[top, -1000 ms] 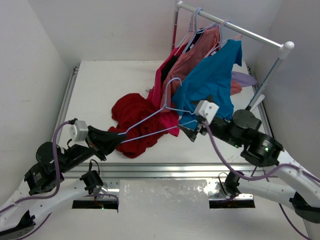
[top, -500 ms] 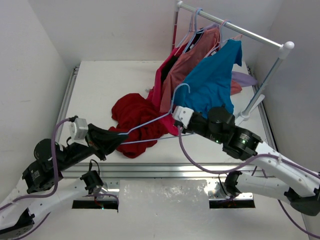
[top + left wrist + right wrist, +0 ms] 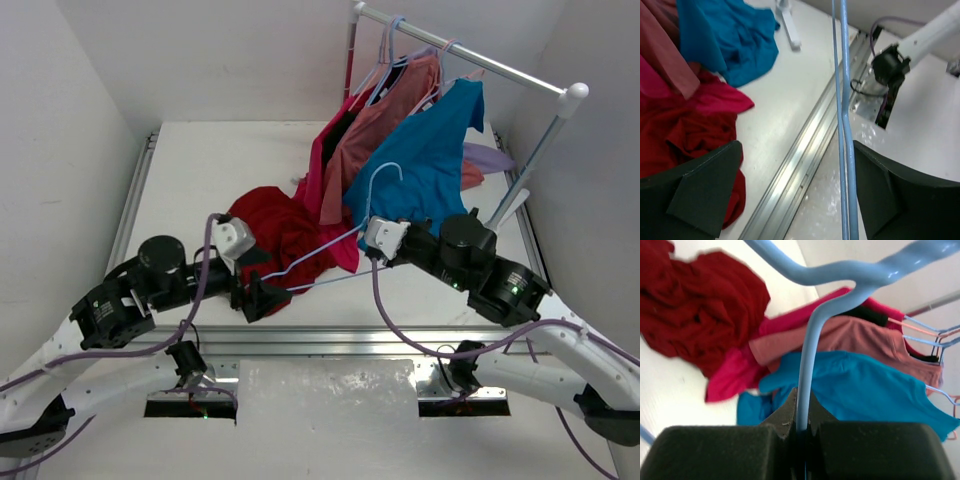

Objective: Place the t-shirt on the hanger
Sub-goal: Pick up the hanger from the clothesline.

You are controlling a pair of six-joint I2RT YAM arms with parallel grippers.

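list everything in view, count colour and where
t-shirt: 1, dark red, crumpled on the table
hanger: 1, pale blue, above the table's front
magenta shirt: 1, hanging on the rack
salmon shirt: 1, on the rack
blue shirt: 1, on the rack
rack: 1, white, back right
table: 1, white
left gripper: open, hanger wire between its fingers
right gripper: shut on the hanger's neck
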